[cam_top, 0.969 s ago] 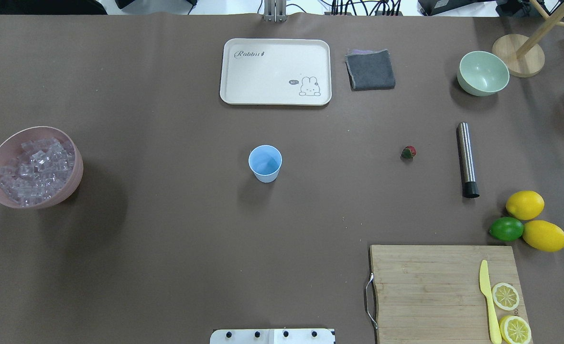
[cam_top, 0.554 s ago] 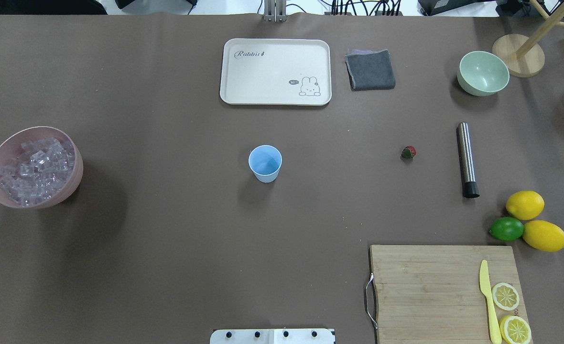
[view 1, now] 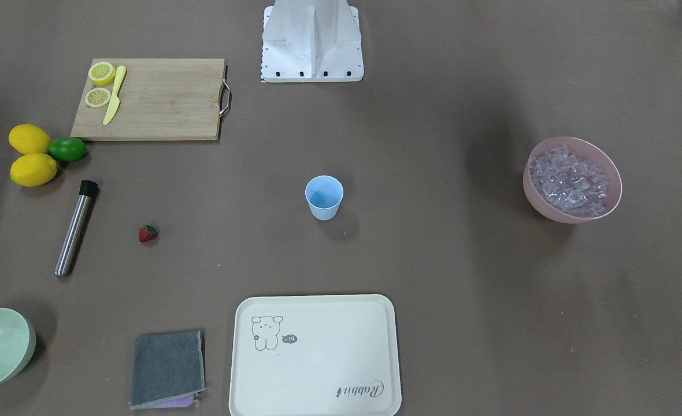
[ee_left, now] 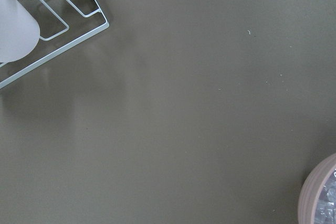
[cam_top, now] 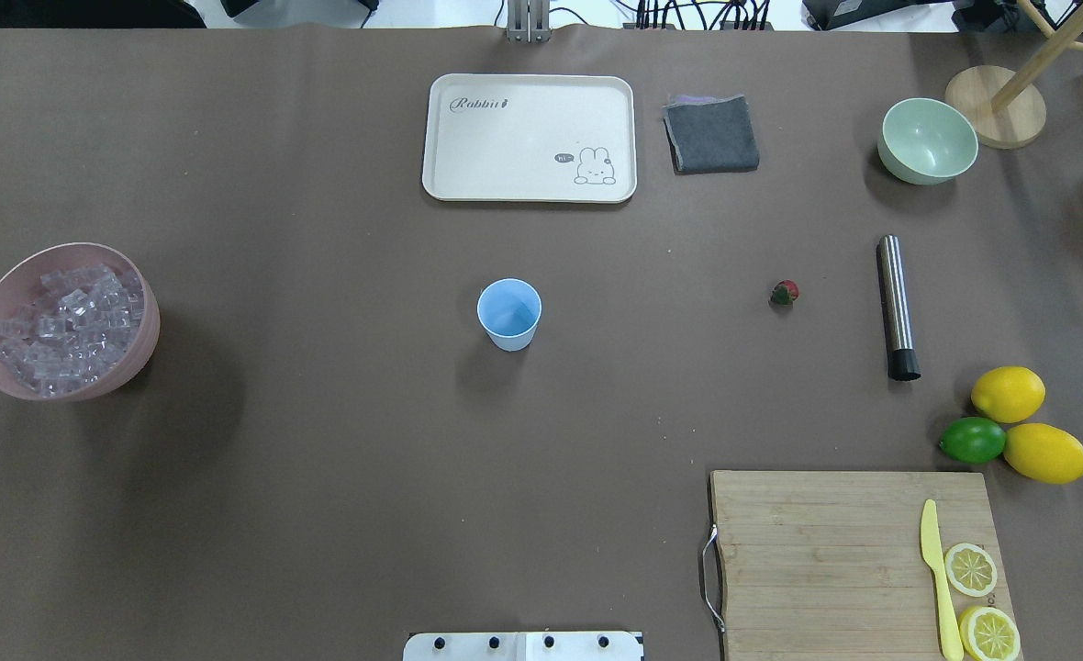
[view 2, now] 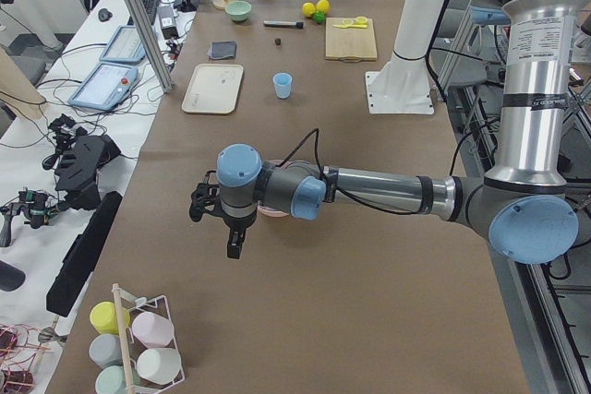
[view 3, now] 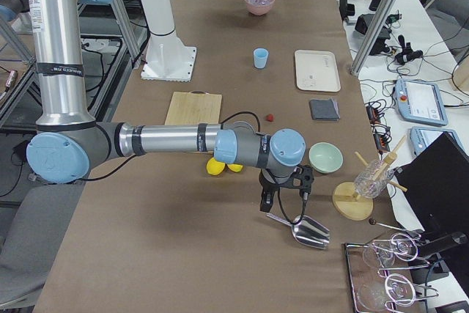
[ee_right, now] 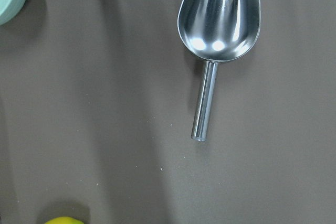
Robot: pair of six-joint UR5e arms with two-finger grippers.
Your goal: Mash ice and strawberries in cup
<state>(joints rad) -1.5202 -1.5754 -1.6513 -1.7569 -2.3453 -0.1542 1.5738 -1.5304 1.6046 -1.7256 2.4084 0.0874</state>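
Observation:
The light-blue cup stands upright and empty at the table's middle; it also shows in the front view. The red strawberry lies on the table to its right. The ice fills a pink bowl at the left edge. My left gripper hangs over the table beside the pink bowl, seen only from the side; it is open. My right gripper hovers by a metal scoop, also seen only from the side; it is open.
A steel muddler lies right of the strawberry. A cream tray, a grey cloth and a pale green bowl stand at the back. Lemons, a lime and a cutting board are front right.

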